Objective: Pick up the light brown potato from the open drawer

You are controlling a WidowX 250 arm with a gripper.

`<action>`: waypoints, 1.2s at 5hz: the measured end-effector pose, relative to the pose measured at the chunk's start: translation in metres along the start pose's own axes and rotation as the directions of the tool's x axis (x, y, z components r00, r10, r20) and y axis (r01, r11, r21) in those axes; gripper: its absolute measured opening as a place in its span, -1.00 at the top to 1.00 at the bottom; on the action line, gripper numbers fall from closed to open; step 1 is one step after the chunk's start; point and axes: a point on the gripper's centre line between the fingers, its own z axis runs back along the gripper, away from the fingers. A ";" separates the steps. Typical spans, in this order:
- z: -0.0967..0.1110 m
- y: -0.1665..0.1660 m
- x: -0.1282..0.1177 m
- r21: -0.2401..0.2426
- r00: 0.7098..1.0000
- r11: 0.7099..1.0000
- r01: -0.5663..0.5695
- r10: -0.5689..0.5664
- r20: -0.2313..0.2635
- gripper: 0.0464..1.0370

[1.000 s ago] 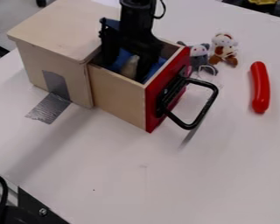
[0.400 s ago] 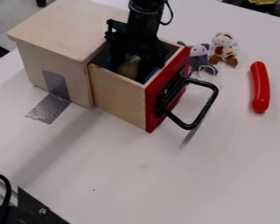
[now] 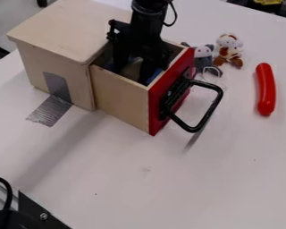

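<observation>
Inside the drawer (image 3: 120,96), the gripper (image 3: 132,71) partly hides a pale object (image 3: 132,69).

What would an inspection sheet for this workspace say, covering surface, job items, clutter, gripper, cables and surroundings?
Surface: white table, a few small marks; silver tape runs from the box onto it.
Job's things: wooden box, red-fronted drawer pulled out, black handle; pale thing inside, blue material beside it.
Clutter: grey plush toy, brown-and-white plush toy, red sausage-shaped thing.
Gripper: down in the drawer at the pale thing; hold unclear.
Cables: black, beside the arm and at lower left.
Surroundings: grey floor, upper left; people, nothing seen.
</observation>
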 end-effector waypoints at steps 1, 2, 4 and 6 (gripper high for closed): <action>0.033 -0.003 0.007 -0.026 0.998 0.999 -0.019 0.021 0.054 0.07; 0.068 0.000 0.017 -0.059 0.990 0.997 -0.057 0.064 0.123 0.61; 0.091 0.000 0.028 -0.092 0.982 0.992 -0.083 0.097 0.160 0.97; 0.055 -0.007 0.018 -0.087 0.987 0.994 -0.066 0.078 0.142 0.21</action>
